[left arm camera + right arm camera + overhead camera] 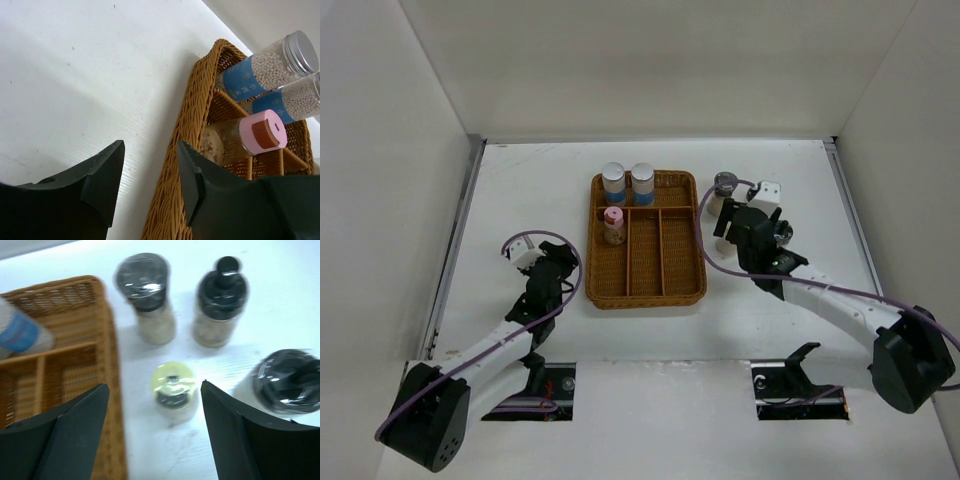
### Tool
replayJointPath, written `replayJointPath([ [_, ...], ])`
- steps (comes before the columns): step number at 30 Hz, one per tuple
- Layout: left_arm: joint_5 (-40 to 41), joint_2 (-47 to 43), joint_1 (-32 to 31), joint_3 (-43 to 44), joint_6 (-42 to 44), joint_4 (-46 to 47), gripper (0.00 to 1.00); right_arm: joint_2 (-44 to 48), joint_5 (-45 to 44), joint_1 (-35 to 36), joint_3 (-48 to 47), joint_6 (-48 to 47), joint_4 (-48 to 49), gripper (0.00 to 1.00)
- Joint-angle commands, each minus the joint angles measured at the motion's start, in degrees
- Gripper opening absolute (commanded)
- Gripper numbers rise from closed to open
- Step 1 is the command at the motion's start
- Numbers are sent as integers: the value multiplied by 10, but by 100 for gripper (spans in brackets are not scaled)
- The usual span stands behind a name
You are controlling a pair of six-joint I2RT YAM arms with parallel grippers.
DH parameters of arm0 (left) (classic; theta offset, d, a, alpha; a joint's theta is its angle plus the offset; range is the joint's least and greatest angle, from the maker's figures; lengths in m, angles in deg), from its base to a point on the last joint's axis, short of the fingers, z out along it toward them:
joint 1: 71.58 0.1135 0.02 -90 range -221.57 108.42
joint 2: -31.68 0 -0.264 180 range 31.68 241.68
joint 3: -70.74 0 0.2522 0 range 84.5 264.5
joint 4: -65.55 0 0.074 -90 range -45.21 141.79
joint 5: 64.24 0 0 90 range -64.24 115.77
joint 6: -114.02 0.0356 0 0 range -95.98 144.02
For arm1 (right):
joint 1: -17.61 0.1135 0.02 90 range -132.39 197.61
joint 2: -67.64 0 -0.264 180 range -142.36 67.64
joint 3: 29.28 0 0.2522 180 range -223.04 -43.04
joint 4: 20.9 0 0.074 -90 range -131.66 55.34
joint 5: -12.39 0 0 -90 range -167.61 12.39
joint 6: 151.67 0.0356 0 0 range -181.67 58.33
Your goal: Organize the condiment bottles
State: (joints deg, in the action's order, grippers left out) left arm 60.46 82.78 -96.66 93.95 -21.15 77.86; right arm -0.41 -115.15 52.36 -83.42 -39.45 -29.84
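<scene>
Two blue-labelled jars with silver caps [613, 183] [643, 182] stand in the far section of the wicker tray [647, 290], and a pink-capped jar [613, 224] stands just in front of them. They also show in the left wrist view: the blue-labelled jars [265, 67] [295, 100] and the pink-capped jar [250, 135]. My left gripper [563, 262] [150, 172] is open and empty at the tray's left rim. My right gripper [728, 222] [154, 386] is open above a yellow-green-capped jar [172, 387] on the table. Beyond it stand a silver-capped jar [145, 295] and two black-capped jars [220, 300] [282, 382].
The tray's right wall [112, 365] runs close beside the yellow-green-capped jar. Two of the tray's three long front compartments [660, 255] hold nothing. White walls enclose the table on the left, back and right.
</scene>
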Motion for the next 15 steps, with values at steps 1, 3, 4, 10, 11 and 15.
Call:
replayJointPath([
  [1, -24, 8, 14, -13, -46, 53, 45, -25, -25, -27, -33, -20, -36, 82],
  [3, -42, 20, 18, -10, -48, 56, 45, -44, -18, -36, -43, -24, -37, 82],
  [4, -48, 23, 21, -9, -48, 57, 46, -55, -15, -39, -48, -24, -38, 83],
  [10, -56, 9, 35, -18, -50, 63, 47, -105, 19, -56, -60, -24, -22, 81],
  [11, -56, 8, 35, -18, -50, 63, 47, -114, 24, -61, -61, -20, -17, 79],
  [15, -58, 21, 35, -15, -50, 65, 48, -153, 51, -79, -80, -17, 7, 64],
])
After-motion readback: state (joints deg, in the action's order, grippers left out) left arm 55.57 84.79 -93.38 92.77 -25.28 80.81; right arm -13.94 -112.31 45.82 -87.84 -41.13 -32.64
